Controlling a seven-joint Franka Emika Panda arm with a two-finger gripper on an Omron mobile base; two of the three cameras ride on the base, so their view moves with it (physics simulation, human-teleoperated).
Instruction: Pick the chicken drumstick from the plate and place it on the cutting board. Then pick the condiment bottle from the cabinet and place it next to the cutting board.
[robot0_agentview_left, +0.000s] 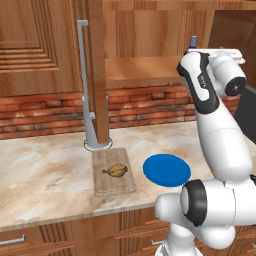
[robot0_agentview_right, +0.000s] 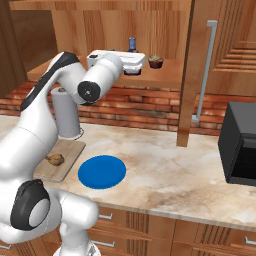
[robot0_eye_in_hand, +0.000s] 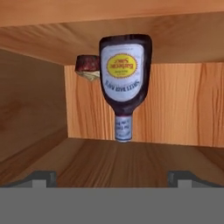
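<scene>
The condiment bottle (robot0_eye_in_hand: 125, 83) stands on the open shelf of the cabinet (robot0_agentview_right: 165, 75), and in the hand view it appears upside down, blue cap toward the bottom of the picture and yellowish label facing the camera, because the hand is rolled over. It sits centred between the two dark fingertips (robot0_eye_in_hand: 41, 178) that rise at the lower corners of that view, but farther into the shelf than they reach: the tips are well apart from each other and nothing lies between them or touches them. The gripper (robot0_agentview_right: 131, 66) is spread to its full width and holds nothing, hovering just in front of the bottle at shelf height. Just beside the bottle, toward the back wall, stands a small dark cupcake (robot0_eye_in_hand: 88, 67), which the right base view shows to the bottle's right on the same shelf. In the left base view only the bottle's blue cap peeks above the white hand. Down on the marble counter (robot0_agentview_left: 45, 175), the chicken drumstick (robot0_agentview_left: 116, 171) lies on the cutting board (robot0_agentview_left: 107, 187), with the blue plate (robot0_agentview_left: 166, 170) just beside the board, apart from it. A grey paper towel roll (robot0_agentview_right: 66, 114) stands behind the board.
</scene>
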